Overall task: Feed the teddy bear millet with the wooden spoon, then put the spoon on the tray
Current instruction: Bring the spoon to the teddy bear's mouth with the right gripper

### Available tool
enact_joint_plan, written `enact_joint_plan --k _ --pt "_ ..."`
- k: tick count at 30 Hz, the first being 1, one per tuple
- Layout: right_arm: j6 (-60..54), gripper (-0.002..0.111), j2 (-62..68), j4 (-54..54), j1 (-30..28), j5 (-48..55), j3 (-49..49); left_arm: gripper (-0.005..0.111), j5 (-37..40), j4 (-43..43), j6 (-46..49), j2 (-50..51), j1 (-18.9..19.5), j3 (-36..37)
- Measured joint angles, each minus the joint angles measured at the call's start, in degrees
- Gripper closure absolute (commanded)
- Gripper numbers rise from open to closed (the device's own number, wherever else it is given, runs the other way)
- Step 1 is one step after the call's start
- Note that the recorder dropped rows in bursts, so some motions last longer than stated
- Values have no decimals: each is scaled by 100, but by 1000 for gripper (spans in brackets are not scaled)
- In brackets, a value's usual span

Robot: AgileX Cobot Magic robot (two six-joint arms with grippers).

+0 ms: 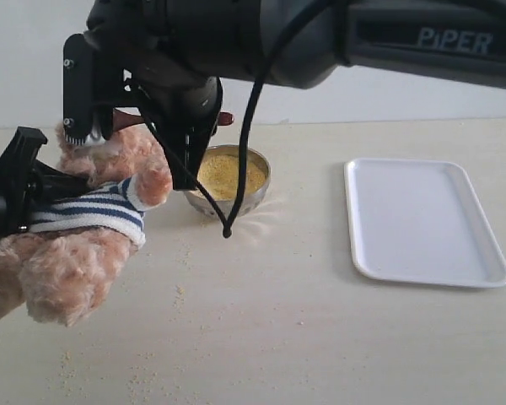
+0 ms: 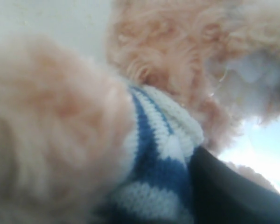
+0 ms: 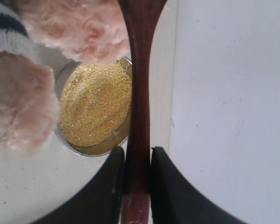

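Right wrist view: right gripper [image 3: 137,155] pinches the wooden spoon [image 3: 140,84] by the teddy bear [image 3: 79,28], which the left gripper [image 1: 32,187] clasps; feeding looks underway, next a level swing to the tray [image 1: 426,219] near the bench's right edge

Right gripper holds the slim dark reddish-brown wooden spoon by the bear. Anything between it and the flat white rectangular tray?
Only the round shiny metal bowl of yellow millet, on the table between bear and tray. The spoon in the right gripper is above its rim, so a level swing likely clears it. Nothing lies on the tray.
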Motion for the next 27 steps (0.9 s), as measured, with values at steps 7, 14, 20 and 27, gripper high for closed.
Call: enact_joint_plan --k 7,14,20,27 --pt "-43 108 188 -706 82 -25 0 102 0 -102 26 0 0 0" --pt "359 108 196 -1804 446 -81 0 102 22 -192 83 0 0 0" --pt "552 108 290 -2105 536 151 0 102 135 -192 104 0 0 0" --pt "798 108 375 -2459 546 279 0 102 149 -203 104 0 0 0"
